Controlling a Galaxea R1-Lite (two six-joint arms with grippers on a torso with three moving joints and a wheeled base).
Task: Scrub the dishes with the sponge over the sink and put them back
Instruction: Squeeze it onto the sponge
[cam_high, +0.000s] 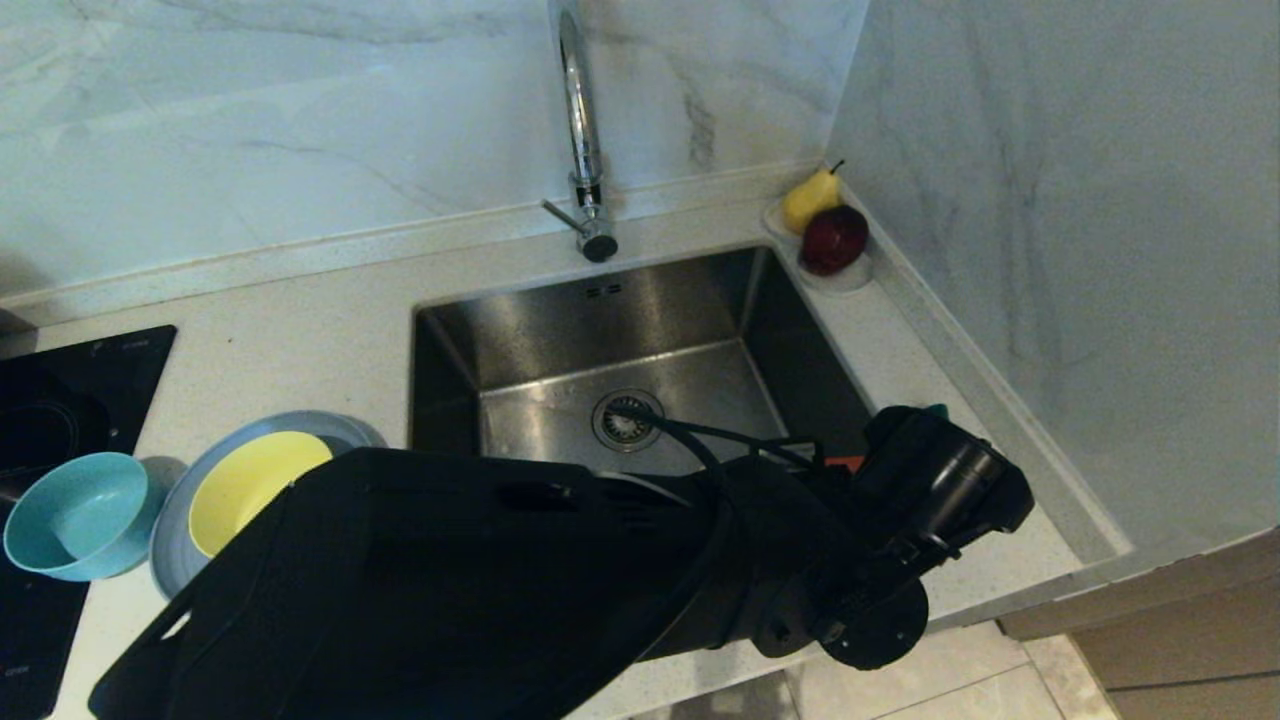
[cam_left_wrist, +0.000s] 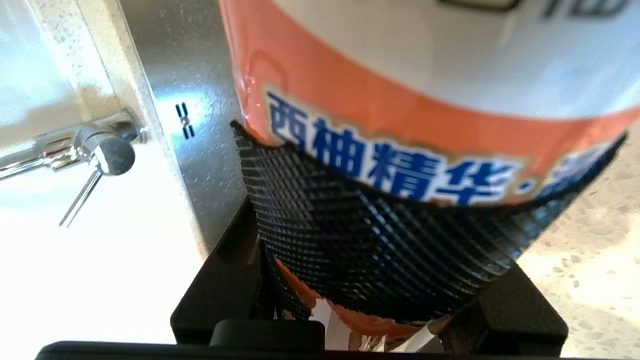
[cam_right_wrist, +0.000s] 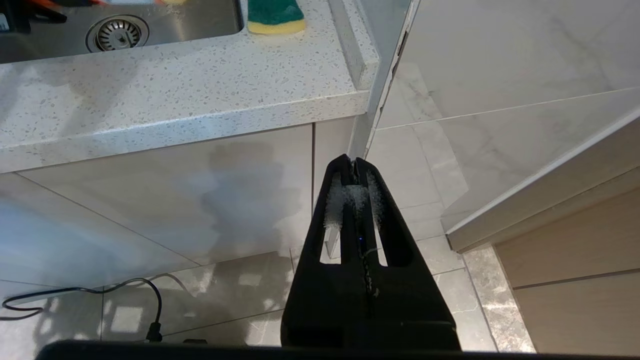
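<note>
The yellow bowl (cam_high: 250, 482) sits in the grey-blue plate (cam_high: 345, 428) on the counter left of the sink (cam_high: 640, 330). The teal-blue bowl (cam_high: 75, 512) stands beside them, further left. The sponge (cam_right_wrist: 275, 15), green face up, lies on the counter at the sink's right edge. My left arm reaches across the sink's front to its right side. There my left gripper (cam_left_wrist: 370, 280) is shut on an orange-labelled bottle (cam_left_wrist: 400, 65). My right gripper (cam_right_wrist: 355, 165) hangs shut and empty below the counter, in front of the cabinet.
A chrome gooseneck faucet (cam_high: 580, 130) rises behind the sink, and the drain strainer (cam_high: 627, 418) shows in its floor. A small white dish with a pear and a red apple (cam_high: 825, 235) sits in the back right corner. A black cooktop (cam_high: 60, 390) lies at far left. A marble wall closes the right side.
</note>
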